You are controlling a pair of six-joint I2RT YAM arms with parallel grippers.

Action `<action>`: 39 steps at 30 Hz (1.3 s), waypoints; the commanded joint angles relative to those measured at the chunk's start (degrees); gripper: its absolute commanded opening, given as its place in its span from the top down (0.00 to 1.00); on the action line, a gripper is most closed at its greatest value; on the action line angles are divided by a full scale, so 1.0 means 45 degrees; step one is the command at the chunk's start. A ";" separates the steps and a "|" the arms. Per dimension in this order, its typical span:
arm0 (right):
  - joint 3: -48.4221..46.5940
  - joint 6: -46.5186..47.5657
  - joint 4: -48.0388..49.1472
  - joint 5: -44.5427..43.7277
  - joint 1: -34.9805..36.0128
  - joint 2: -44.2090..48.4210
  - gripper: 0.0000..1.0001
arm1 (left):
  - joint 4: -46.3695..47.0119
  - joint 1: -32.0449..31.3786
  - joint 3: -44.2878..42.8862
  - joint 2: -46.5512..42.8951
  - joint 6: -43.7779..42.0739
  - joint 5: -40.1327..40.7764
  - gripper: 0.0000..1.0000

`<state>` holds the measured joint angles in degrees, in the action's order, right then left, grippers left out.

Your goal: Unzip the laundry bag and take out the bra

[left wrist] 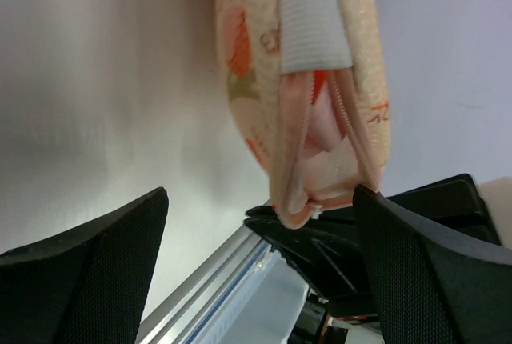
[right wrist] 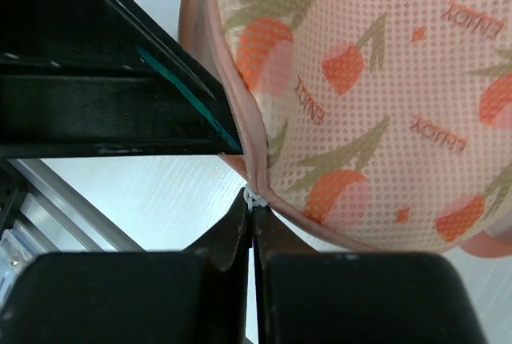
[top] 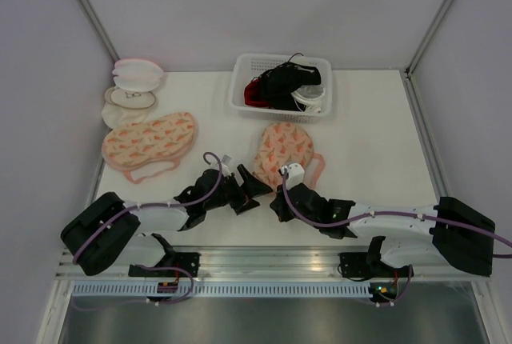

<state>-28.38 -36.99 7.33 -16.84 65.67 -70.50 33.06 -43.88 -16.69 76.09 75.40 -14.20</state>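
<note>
Right gripper (right wrist: 252, 228) pinches the zipper pull (right wrist: 253, 198), left gripper (left wrist: 256, 200) spread alongside; laundry bag (top: 285, 150) partly unzipped, bra not yet out.

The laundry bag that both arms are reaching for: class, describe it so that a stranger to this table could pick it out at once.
Find the white basket at the back of the table; the laundry bag lies just in front of it, at the tips of both arms. Unlike its orange-and-pink-print twin further left, which no arm touches, this one has its zip pull pinched by the right fingers.
</note>
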 commanded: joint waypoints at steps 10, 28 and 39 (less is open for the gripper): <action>0.0057 0.0193 0.0675 0.0304 0.0075 0.0159 1.00 | 0.0717 -0.0367 0.0095 -0.1032 0.1370 0.1221 0.00; -0.0782 0.0058 -0.0768 0.0443 0.0075 -0.0505 1.00 | 0.1991 -0.0386 -0.0686 0.1333 0.1039 0.1241 0.98; -0.1252 -0.1408 -0.5008 -0.2507 -0.0393 -0.0232 1.00 | 0.2458 0.0609 -0.0841 0.1878 -0.1145 -0.1741 0.98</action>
<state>-33.23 -40.93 -7.60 -22.02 65.52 -72.31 39.94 -42.15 -18.50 83.66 76.62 -15.00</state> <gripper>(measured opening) 0.007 0.052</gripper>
